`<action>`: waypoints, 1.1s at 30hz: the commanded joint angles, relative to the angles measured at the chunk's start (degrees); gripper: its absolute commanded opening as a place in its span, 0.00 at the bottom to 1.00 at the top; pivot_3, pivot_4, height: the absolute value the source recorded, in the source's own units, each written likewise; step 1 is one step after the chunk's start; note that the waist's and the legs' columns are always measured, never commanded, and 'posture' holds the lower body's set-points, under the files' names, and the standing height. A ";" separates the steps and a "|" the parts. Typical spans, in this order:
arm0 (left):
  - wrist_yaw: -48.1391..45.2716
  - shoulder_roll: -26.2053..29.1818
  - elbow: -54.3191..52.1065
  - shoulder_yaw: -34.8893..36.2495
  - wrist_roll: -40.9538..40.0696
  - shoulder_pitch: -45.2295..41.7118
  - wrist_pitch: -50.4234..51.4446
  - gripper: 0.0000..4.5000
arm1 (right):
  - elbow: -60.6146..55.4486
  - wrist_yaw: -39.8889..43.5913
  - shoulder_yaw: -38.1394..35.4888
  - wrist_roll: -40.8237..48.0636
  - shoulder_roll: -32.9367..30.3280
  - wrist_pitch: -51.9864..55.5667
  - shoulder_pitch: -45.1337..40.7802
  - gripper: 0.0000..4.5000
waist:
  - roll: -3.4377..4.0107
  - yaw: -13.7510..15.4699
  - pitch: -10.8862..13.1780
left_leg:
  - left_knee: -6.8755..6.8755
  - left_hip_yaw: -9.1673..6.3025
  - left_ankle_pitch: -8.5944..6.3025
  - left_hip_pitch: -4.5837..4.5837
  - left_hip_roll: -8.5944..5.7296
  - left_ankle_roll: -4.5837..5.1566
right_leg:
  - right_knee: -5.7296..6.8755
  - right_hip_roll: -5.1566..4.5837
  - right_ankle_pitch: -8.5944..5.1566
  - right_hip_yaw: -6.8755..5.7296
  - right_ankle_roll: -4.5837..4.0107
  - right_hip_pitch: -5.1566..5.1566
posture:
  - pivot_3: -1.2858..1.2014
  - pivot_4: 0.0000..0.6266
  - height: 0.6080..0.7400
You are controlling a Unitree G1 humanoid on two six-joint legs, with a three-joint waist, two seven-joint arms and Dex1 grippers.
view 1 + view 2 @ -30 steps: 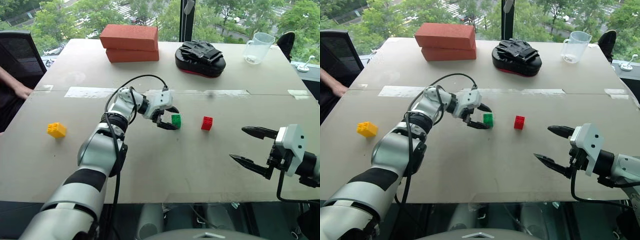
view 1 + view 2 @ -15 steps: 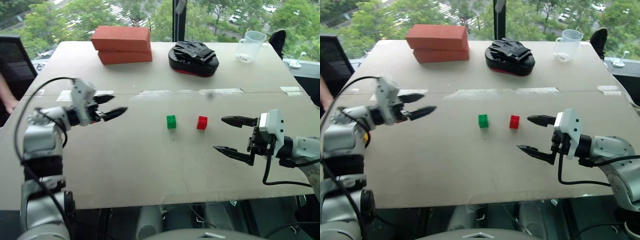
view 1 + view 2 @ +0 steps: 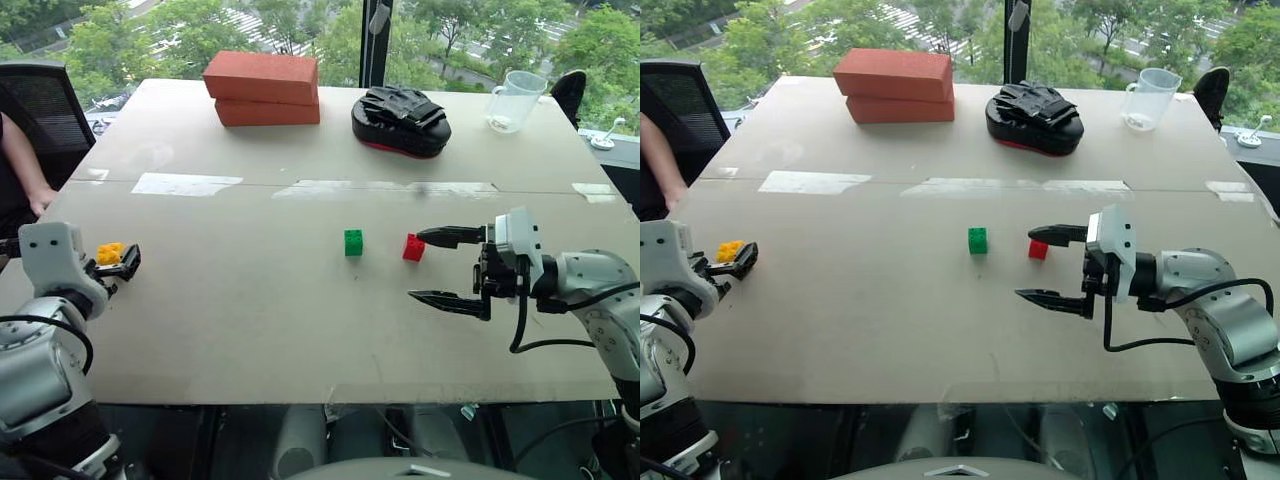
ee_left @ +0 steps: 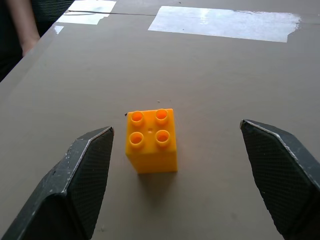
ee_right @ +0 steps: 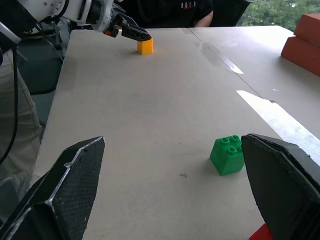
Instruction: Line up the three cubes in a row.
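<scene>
Left wrist view: my left gripper (image 4: pixel 172 175) stands spread wide, the yellow cube (image 4: pixel 151 140) upright on its base between the fingers, neither touching it.
Right gripper (image 3: pixel 447 268): jaws apart and holding nothing, lower right of the left eye view, one fingertip just beside the red cube (image 3: pixel 414 247).
Row so far: green cube (image 3: pixel 353 242) near the red one at mid-frame; the yellow one sits well apart at the far left edge.
Slip risk: I judge an off-centre close could twist or tip the yellow cube.
Knock risk: a careless right gripper could nudge the red cube and spoil the pair.
Counter (image 3: pixel 250 320): plain beige, with pale tape strips across the middle.
Far end: two stacked bricks (image 3: pixel 263 88), a black pad (image 3: pixel 401 119), a clear cup (image 3: pixel 515 98).
Room: windows onto trees; a person's arm (image 3: pixel 22 165) at upper left.
</scene>
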 commanded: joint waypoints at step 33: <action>-67.59 5.39 71.63 -50.36 5.57 -47.47 -65.09 0.29 | -11.55 -7.80 -11.69 0.77 -5.05 1.68 15.72 1.00 | 0.00 -0.16 0.05 | -0.14 0.60 0.08 -0.18 -0.13 0.42 | -0.13 -0.10 0.11 -0.26 0.30 -0.21 | 0.52 0.24 1.00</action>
